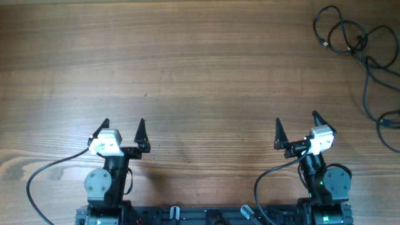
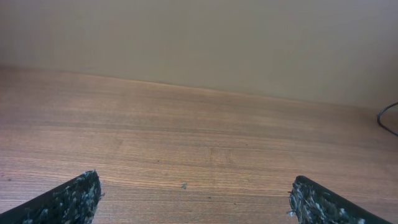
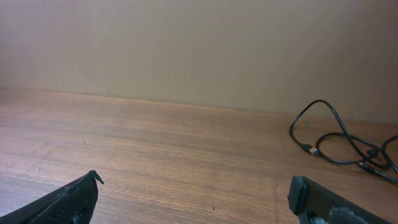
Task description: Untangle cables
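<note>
- The cables lie in loose, overlapping loops at the far right corner of the wooden table, with one strand trailing along the right edge back toward the robot's side.
- The left gripper sits at the near edge on the left with its two fingers spread wide and nothing between them. It is well apart from the cables, most of the table lying between.
- Its wrist camera catches only a small arc of cable at the far right border.
- The right gripper sits at the near edge on the right, fingers likewise spread and empty. It is the nearer of the two, yet touches no cord.
- From the right wrist camera, the cables lie ahead and off to the right, beyond the right fingertip, a small plug showing at one end.
</note>
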